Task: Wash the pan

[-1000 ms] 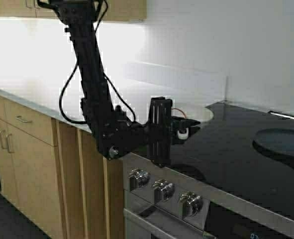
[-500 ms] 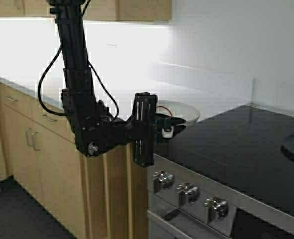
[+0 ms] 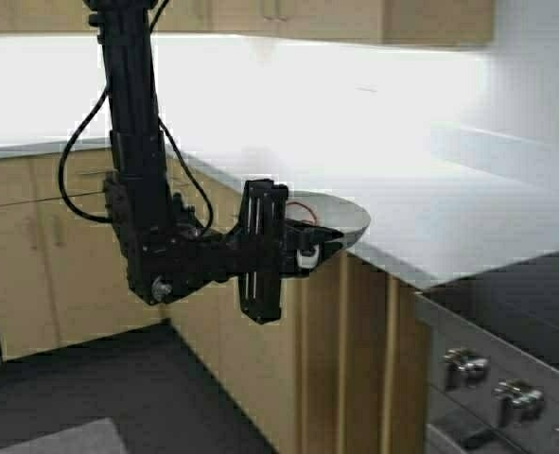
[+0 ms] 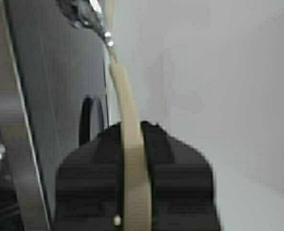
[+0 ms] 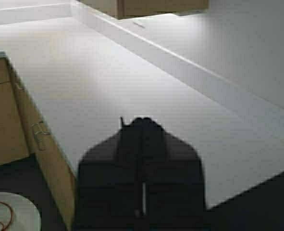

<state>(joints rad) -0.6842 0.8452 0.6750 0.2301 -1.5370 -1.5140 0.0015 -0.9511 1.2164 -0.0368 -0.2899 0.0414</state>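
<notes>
While the left end effector point(image 3: 309, 248) grips the pan point(image 3: 328, 216) by its rim, fingers clamped tight on it, the white pan hangs just off the table point(image 3: 430, 222) edge, above the wooden cabinets point(image 3: 345, 350). Right end effector point(image 5: 142, 126) fingers are pressed together over the table.

The left arm reaches down from above, bends at the elbow and stretches forward, its wrist turned so the left gripper point(image 3: 309, 248) stands on edge, fingers point(image 4: 180, 163) clamped tight on the rim of the pan point(image 3: 328, 216). The right gripper point(image 5: 142, 126) points forward, its fingers pressed together with nothing between them
</notes>
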